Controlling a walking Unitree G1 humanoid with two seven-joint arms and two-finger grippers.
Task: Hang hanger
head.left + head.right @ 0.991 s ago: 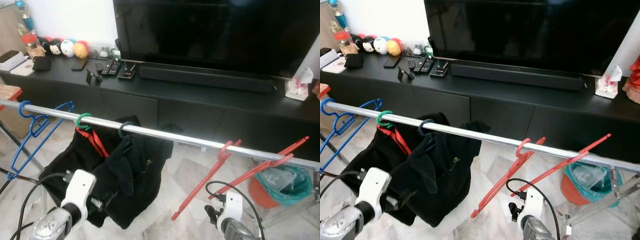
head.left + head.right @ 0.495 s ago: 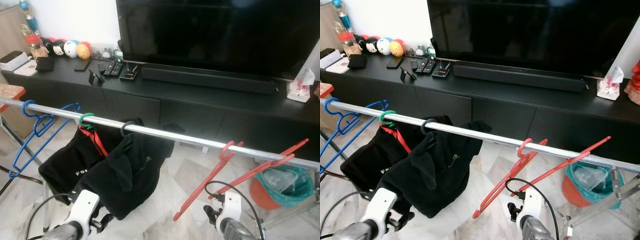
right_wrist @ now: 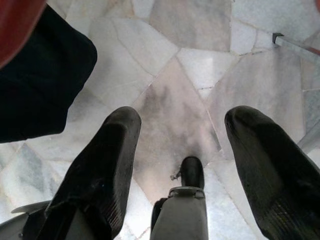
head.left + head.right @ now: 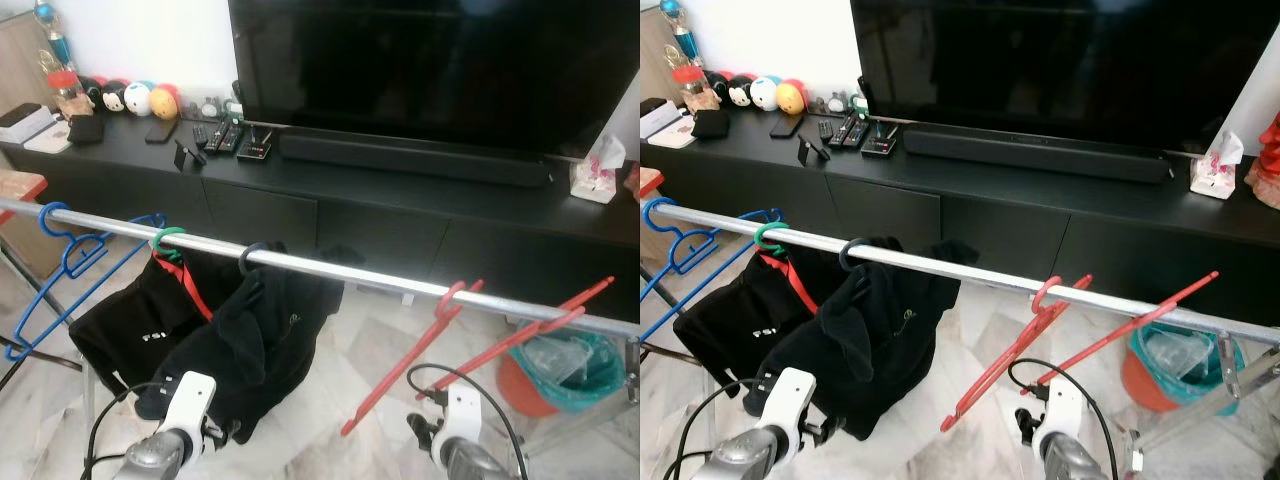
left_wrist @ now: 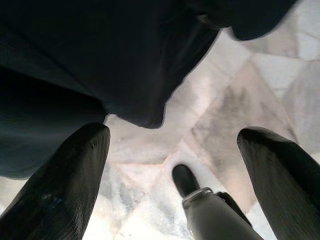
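A silver rail (image 4: 330, 268) crosses the scene. On it hang a blue hanger (image 4: 60, 270) at the left, a green-hooked hanger (image 4: 165, 240) and a dark-hooked hanger (image 4: 250, 258) carrying black clothes (image 4: 240, 340), and two red hangers (image 4: 415, 365) (image 4: 545, 325) at the right. My left arm (image 4: 175, 440) and right arm (image 4: 455, 445) hang low below the rail. In the left wrist view my left gripper (image 5: 172, 170) is open over the marble floor, just under the black clothes (image 5: 100, 55). My right gripper (image 3: 182, 150) is open over the floor too, holding nothing.
A black TV cabinet (image 4: 400, 200) with a large TV (image 4: 430, 70), soundbar, remotes and toys stands behind the rail. A bin with a green bag (image 4: 565, 370) sits on the floor at the right. The rack's legs (image 4: 1200, 410) stand at the right.
My left arm has dropped from in front of the black clothes to low under them. The view has shifted slightly. The right arm and the hangers have stayed in place.
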